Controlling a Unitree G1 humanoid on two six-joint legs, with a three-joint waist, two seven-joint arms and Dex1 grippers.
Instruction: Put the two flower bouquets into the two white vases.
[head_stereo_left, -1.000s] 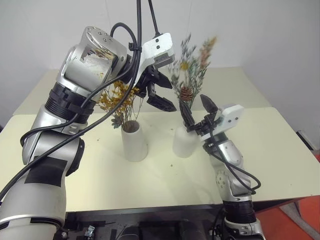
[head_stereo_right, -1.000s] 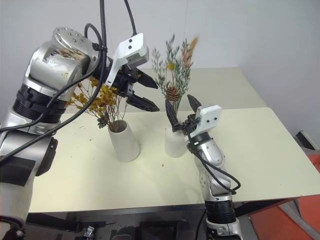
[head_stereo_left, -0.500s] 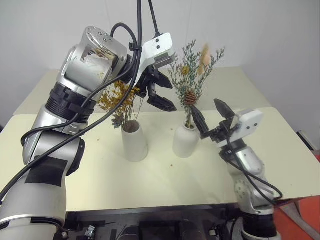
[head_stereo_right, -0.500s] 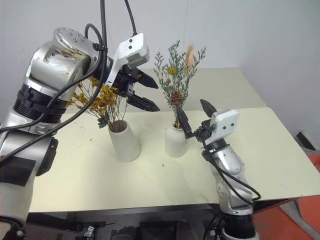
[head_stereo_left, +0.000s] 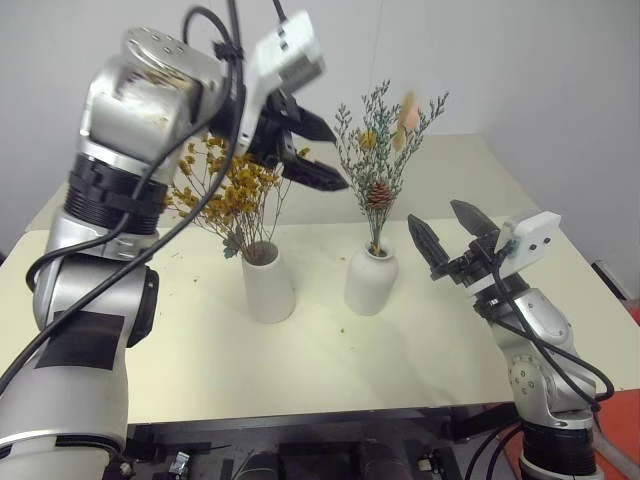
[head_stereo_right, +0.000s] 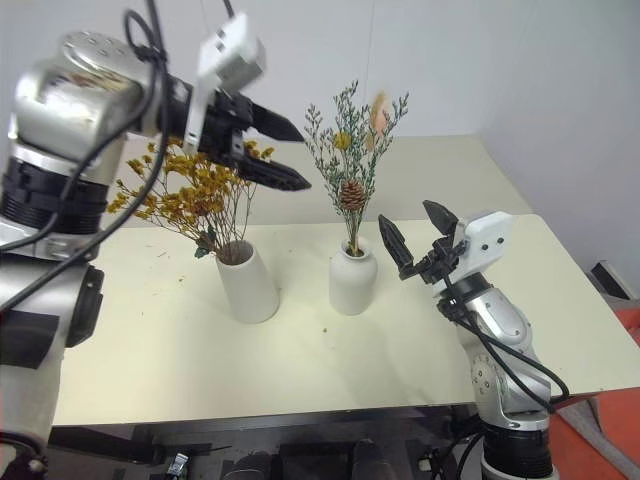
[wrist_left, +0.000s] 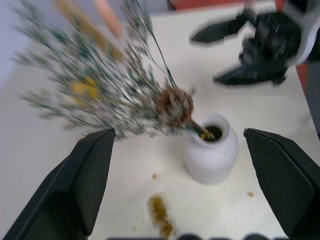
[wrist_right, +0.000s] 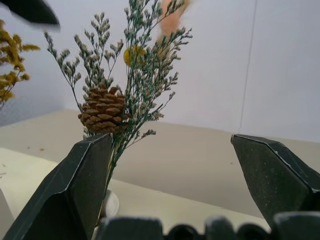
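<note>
**Both bouquets in their vases, both tools empty**

My right tool (head_stereo_left: 452, 238) sat at the right of the frame, its two black fingers spread wide with nothing between them, pointing toward the rounded vase (head_stereo_left: 370, 280) but apart from it. My left tool (head_stereo_left: 315, 152) hung at the upper middle of the frame, above the flowers, fingers spread as well and gripping nothing.

The grey-green bouquet (head_stereo_left: 381, 150) with its brown cone (head_stereo_left: 377, 194) stood upright in the rounded vase's narrow neck, at the centre of the frame. Just to its left, the mustard-yellow bouquet (head_stereo_left: 228, 188) rose from the tapered vase (head_stereo_left: 268, 281), its stems fanning toward the left. The two vases stood near each other without touching on the pale desk (head_stereo_left: 330, 360). A few small crumbs lay on the desk around them.
</note>
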